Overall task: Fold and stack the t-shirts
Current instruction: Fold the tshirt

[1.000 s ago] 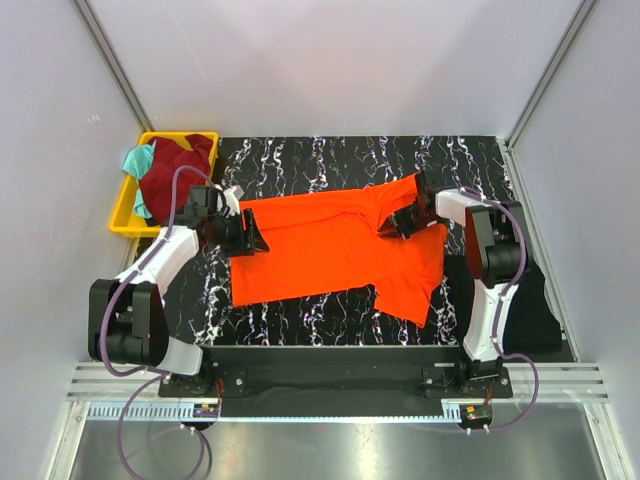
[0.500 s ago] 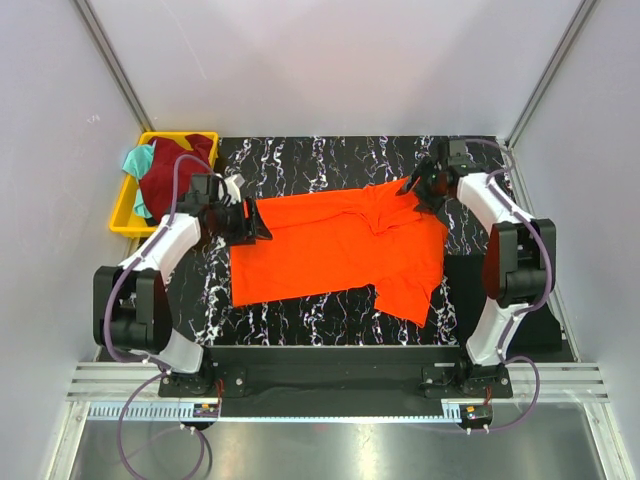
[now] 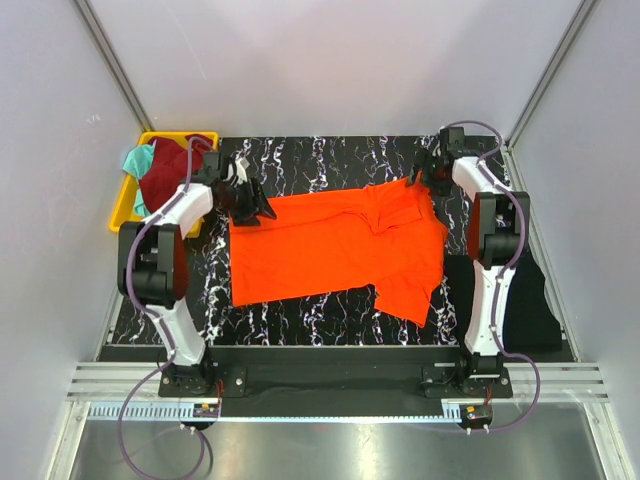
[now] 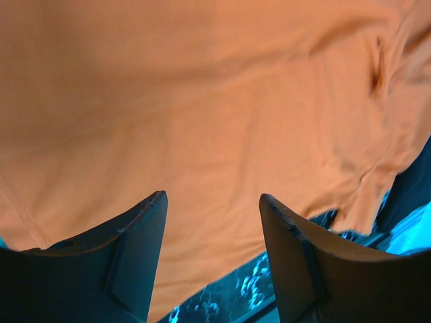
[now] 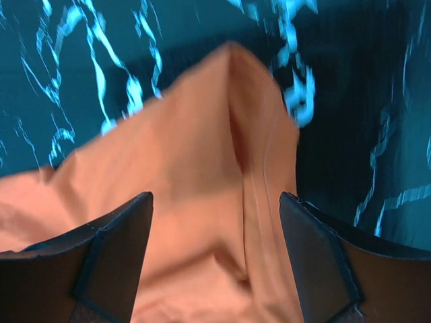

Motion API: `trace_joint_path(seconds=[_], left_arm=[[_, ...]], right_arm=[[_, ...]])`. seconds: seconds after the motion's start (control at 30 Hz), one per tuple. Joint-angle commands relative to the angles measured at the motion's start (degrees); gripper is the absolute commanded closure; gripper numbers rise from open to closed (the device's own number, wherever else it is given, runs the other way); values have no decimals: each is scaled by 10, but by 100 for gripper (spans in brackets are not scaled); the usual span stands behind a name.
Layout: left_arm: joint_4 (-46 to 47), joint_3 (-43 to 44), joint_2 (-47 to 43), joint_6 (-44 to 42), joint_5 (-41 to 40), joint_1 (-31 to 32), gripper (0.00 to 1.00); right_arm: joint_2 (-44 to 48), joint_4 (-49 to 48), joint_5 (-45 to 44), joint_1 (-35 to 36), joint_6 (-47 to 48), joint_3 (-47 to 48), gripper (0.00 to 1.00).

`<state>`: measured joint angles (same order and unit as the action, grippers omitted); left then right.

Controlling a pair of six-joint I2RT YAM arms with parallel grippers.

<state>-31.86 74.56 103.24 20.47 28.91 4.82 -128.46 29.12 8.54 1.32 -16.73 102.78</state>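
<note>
A bright orange cloth t-shirt (image 3: 340,245) is lying spread beneath the left jaws and right jaws, both gaping, released.

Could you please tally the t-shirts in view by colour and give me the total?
Orange t-shirt: 1
Maroon t-shirt: 1
Teal t-shirt: 1
Total: 3

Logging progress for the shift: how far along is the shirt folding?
Done: the orange t-shirt lies spread on the table. In hand: nothing; the left gripper and right gripper stand open at its two ends. Left: folding it, then the maroon t-shirt and teal t-shirt heaped in the yellow bin.
</note>
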Motion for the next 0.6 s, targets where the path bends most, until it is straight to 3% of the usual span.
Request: trace_joint_path(seconds=[0.0, 0.2, 0.57], left_arm=[[26, 69, 42, 41, -20, -6, 39], [65, 116, 89, 80, -36, -8, 39], [87, 103, 125, 91, -36, -30, 39]], right_arm=[[-20, -13, 5, -5, 71, 80, 17], [-57, 7, -7, -10, 71, 129, 14], [-102, 28, 2, -10, 76, 175, 14]])
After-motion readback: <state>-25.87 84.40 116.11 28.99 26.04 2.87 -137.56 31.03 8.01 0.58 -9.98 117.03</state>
